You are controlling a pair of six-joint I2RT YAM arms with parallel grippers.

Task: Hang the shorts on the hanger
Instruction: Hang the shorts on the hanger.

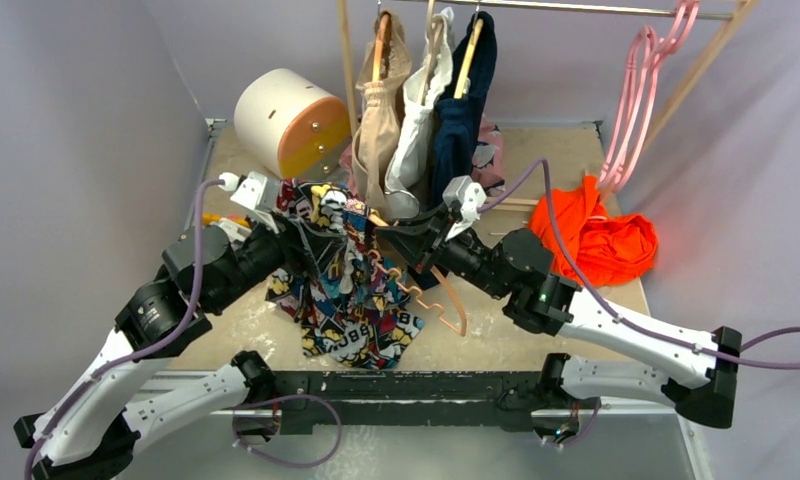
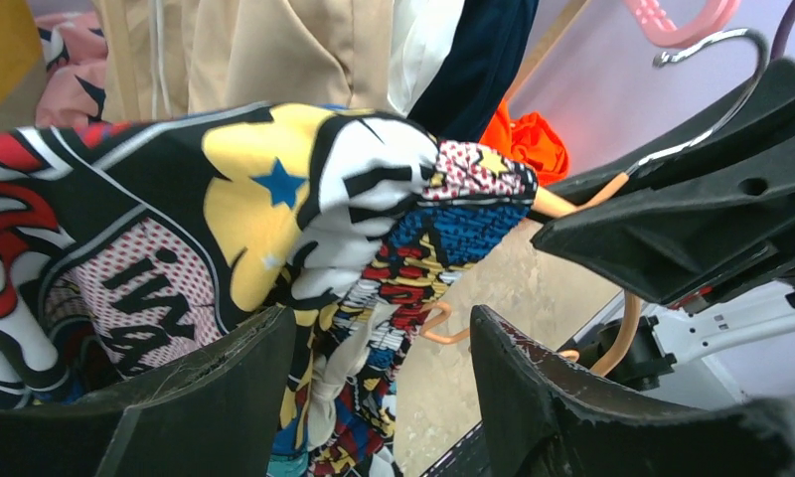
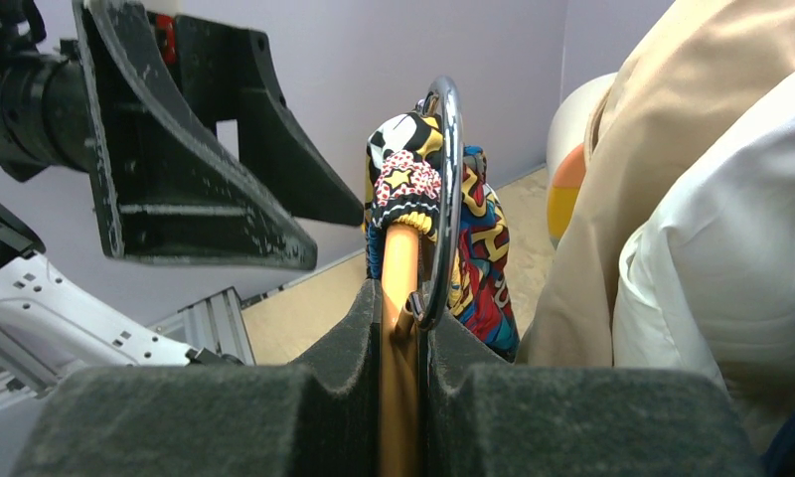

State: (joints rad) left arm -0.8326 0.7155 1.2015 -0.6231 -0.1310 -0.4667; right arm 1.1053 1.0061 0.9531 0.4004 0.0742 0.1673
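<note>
Hanger (image 3: 398, 253) inside right gripper (image 3: 403, 295)

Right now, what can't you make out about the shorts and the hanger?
- Top view: one arm of the hanger is hidden under the shorts.
- Right wrist view: the right tool covers the hanger below its neck.
- Left wrist view: the left tool and the bottom edge cut off the shorts' lower half.

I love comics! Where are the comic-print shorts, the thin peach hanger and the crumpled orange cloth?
Multicolour comic-print fabric shorts (image 1: 351, 305): top view, the draped printed middle.
Thin peach-orange hanger (image 3: 398, 288): right wrist view, its stem below the hook.
Plain orange garment (image 1: 591, 235): top view, its crumpled middle.
</note>
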